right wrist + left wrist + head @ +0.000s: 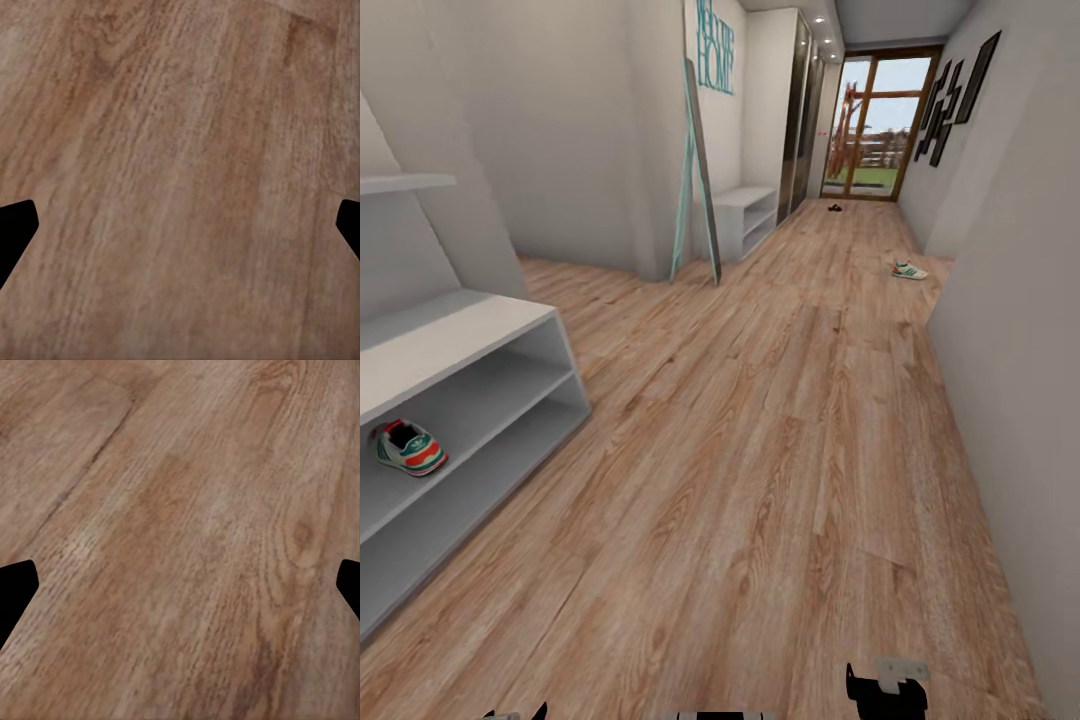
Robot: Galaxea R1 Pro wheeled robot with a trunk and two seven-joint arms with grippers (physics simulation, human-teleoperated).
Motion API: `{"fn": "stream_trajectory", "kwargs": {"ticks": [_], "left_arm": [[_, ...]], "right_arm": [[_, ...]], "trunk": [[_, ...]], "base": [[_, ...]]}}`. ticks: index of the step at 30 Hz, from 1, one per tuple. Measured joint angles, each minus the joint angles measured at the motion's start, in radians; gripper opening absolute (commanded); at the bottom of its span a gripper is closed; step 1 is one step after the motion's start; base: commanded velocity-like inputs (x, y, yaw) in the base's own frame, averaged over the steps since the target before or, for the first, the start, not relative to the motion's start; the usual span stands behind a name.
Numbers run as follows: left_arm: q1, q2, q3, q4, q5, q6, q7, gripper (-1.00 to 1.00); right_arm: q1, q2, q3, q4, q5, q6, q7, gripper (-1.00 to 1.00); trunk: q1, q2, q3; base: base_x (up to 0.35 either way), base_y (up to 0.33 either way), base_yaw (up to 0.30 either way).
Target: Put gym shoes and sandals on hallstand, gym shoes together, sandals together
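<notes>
Shoe on rack: one gym shoe (409, 447) sits on the middle shelf of the hallstand (460, 330), close to the shelf's front edge, heel toward the corridor.
Shoe on floor: 2nd gym shoe (908, 270) lies on the corridor floor (760, 450) far down the hall, near the right-hand wall, well apart from the rack.
Sandals: small dark shape (835, 208) on the floor by the glass door at the far end, prob. the sandals; too small to tell for sure.
Handling (judgement): sneaker looks light, soft upper, stiffer sole and heel; not fragile, not slippery. Best hold prob. across the heel collar or over the midfoot sides; laces/tongue would give and sag.
Left pincer (180, 589): wide open per wrist view, holds nothing, tips apart at frame edges, only bare wood planks beneath.
Right pincer (180, 229): same, fully spread, empty, pointing at bare floor; part of the arm shows at the head view's lower edge.
Next (judgement): drive down the corridor to the 2nd sneaker before any grasp.
</notes>
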Motion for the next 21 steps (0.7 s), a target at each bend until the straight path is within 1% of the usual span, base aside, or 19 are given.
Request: {"fn": "stream_trajectory", "kwargs": {"ticks": [9,12,17,21], "left_arm": [[0.000,0.001,-0.002,-0.002,-0.002,0.000,0.000,1.00],[0.000,0.005,-0.003,-0.008,-0.003,0.000,0.000,1.00],[0.000,0.019,-0.001,-0.012,-0.002,0.000,0.000,1.00],[0.000,0.046,-0.001,-0.013,-0.001,0.000,0.000,1.00]], "right_arm": [[0.000,0.001,0.000,0.000,0.002,0.000,0.004,1.00],[0.000,0.001,0.001,0.000,0.003,0.000,0.005,1.00],[0.000,0.002,0.001,0.001,0.005,0.000,0.006,1.00],[0.000,0.002,0.002,0.001,0.006,0.000,0.006,1.00]], "trunk": [[0.000,0.000,0.000],[0.000,0.000,0.000],[0.000,0.000,0.000],[0.000,0.000,0.000]], "base": [[0.000,0.000,-0.012],[0.000,0.000,-0.003],[0.000,0.000,-0.001],[0.002,0.000,0.000]]}}
